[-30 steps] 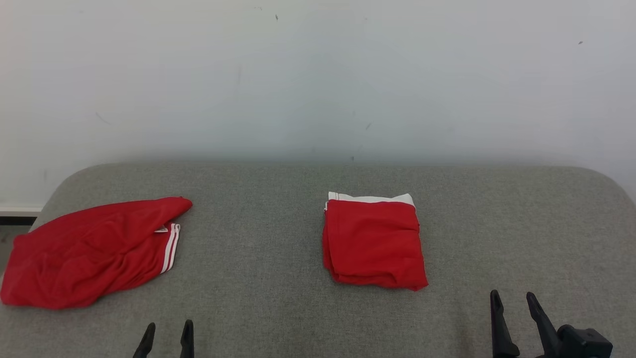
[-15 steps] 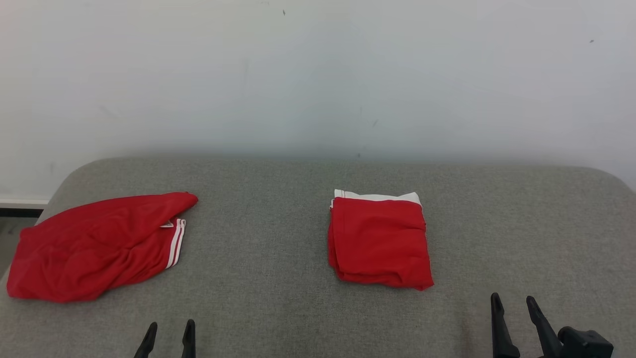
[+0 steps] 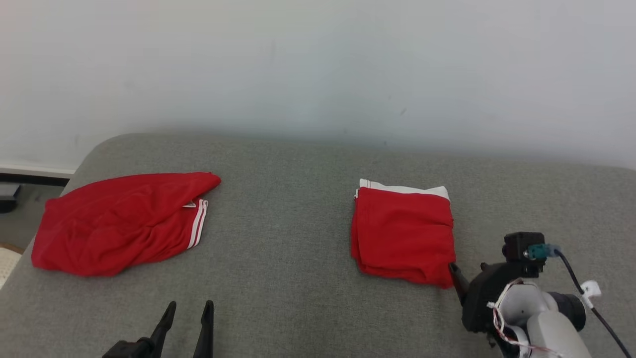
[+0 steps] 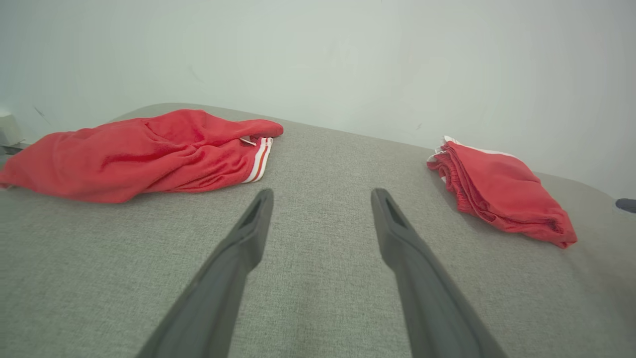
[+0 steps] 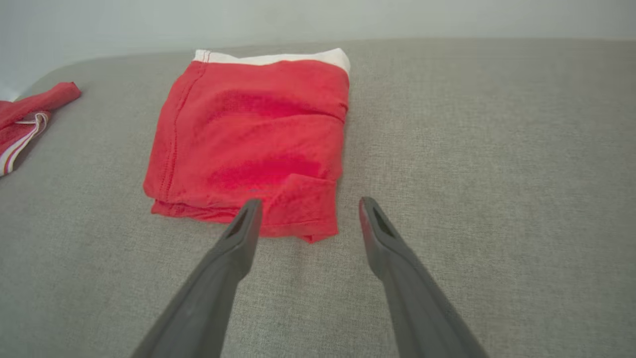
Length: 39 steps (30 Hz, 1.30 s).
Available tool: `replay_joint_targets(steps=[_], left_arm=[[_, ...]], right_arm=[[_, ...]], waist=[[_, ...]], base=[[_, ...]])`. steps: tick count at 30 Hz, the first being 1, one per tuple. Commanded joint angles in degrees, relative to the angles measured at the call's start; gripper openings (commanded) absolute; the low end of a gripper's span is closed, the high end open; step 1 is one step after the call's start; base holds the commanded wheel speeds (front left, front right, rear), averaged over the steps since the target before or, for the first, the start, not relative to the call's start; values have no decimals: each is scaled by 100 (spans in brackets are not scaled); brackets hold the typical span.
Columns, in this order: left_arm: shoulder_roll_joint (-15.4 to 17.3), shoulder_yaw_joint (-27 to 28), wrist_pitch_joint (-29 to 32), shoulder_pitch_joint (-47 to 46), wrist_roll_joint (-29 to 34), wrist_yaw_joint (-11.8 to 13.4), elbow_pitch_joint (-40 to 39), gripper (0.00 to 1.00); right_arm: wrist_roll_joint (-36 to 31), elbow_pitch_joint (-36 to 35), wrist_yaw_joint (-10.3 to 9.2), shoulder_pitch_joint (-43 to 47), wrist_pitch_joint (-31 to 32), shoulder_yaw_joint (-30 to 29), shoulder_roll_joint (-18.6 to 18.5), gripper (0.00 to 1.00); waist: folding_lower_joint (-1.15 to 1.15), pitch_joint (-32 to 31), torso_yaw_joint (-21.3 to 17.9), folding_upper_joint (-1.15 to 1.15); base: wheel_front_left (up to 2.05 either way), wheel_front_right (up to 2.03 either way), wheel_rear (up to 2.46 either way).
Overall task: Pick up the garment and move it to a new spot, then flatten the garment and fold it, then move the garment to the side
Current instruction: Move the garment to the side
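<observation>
While my left gripper (image 3: 190,304) rested low over the grey woven cushion top (image 3: 278,258), fingers spread wide and holding nothing, my right arm reached forward, its pale forearm (image 3: 546,333) angled toward the folded red garment with a white waistband (image 3: 402,236). My right gripper (image 5: 307,209) was open wide and empty, one fingertip at the garment's near right corner, the other over bare cushion. A second earlier those fingers stood upright, well apart from the cloth; my head had also turned, shifting the whole view. The crumpled red garment with white stripes (image 3: 124,221) lay well to the left, as before. From my head, one right finger was hidden behind the wrist, and I could not tell whether the tip touched the cloth
</observation>
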Motion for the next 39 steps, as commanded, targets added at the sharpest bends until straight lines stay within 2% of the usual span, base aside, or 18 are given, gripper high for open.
replay_joint_targets(steps=[1,3,4,5,9,15,18,33,34,35,36,37,39], left_arm=[[-5,-38,40,-50,10,20,-59,100],[-29,-115,179,-98,46,34,-170,100],[-21,-177,302,-138,36,42,-273,100],[-21,-177,302,-138,36,42,-273,100],[-51,-336,506,-214,53,33,-478,100],[-99,-513,682,-352,70,45,-674,100],[-121,-584,735,-371,82,59,-742,100],[-111,-732,719,-512,79,94,-771,100],[-101,-724,712,-527,74,104,-762,100],[-90,-711,707,-535,67,120,-755,100],[-79,-703,700,-539,63,133,-748,100],[-67,-697,697,-539,57,139,-742,100],[-47,-676,711,-528,37,156,-745,100]], right_arm=[[-77,61,3,-96,138,-71,-15,100],[-205,309,3,-458,610,-333,-19,100],[-329,577,3,-782,940,-671,-5,100],[-329,577,3,-782,940,-671,-5,100],[-866,972,3,-1398,1220,-1462,-9,100],[-2010,1285,3,-1984,1493,-2415,-73,100],[-2385,1359,3,-2113,1355,-2646,-80,100],[-2656,2663,3,-2631,1169,-3391,7,99],[-2680,2736,3,-2622,1165,-3417,11,50],[-2693,2788,3,-2628,1139,-3443,14,38],[-2721,2829,3,-2631,1114,-3458,15,12],[-2749,2865,3,-2640,1087,-3476,13,0],[-2799,2906,1,-2660,1023,-3497,5,0]], waist=[[0,153,198,-1],[0,232,343,-1],[0,348,492,-1],[0,348,492,-1],[0,587,787,-1],[0,846,1104,-1],[0,907,1187,-1],[0,1293,1293,-1],[0,1293,1279,-1],[0,1289,1258,-1],[0,1283,1238,-1],[0,1275,1216,-1],[0,1260,1155,-1]], base=[[0,0,0],[0,0,0],[0,0,0],[0,0,0],[0,0,0],[0,0,0],[0,0,0],[0,0,0],[0,0,0],[0,0,0],[0,0,0],[0,0,0],[0,0,0]])
